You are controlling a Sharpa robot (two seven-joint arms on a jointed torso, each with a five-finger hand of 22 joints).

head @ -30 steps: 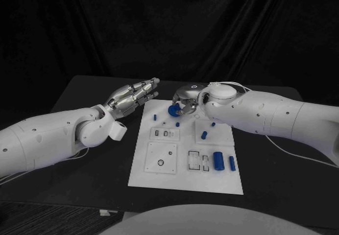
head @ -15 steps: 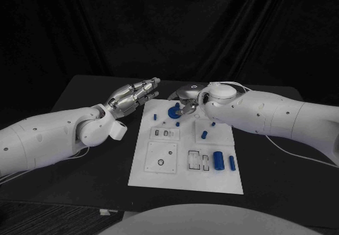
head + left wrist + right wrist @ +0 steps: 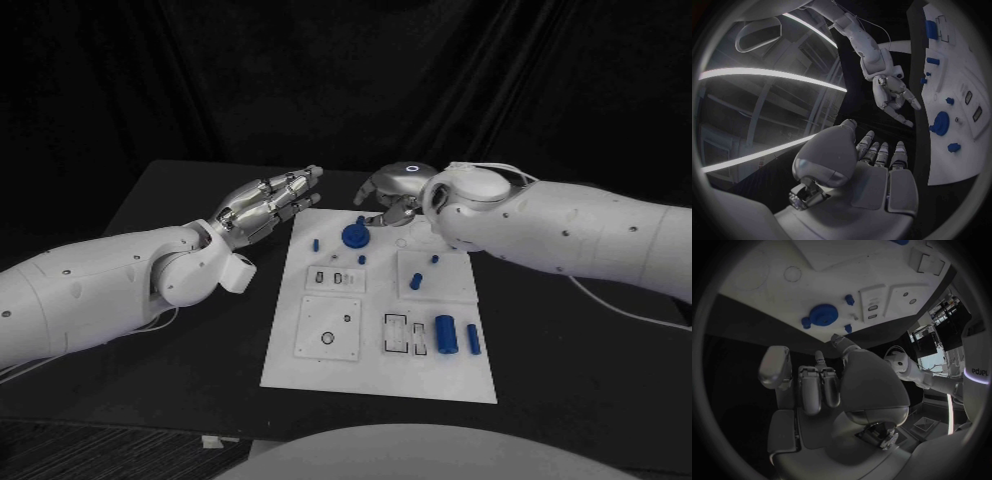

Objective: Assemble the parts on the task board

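Black table (image 3: pixel 173 200) against a dark curtain (image 3: pixel 346 70) backdrop.

One task board (image 3: pixel 378 375) lies on one black table (image 3: pixel 173 200); two white arms reach over it, each ending in one silver hand: the left hand (image 3: pixel 267 205) and the right hand (image 3: pixel 392 190). Of the blue parts there is one round toothed disc (image 3: pixel 353 236); two long cylinders lie side by side, a thick cylinder (image 3: pixel 446 331) and a thin cylinder (image 3: pixel 473 337); the short pegs (image 3: pixel 415 280) number about five, though they are too small to count for certain.
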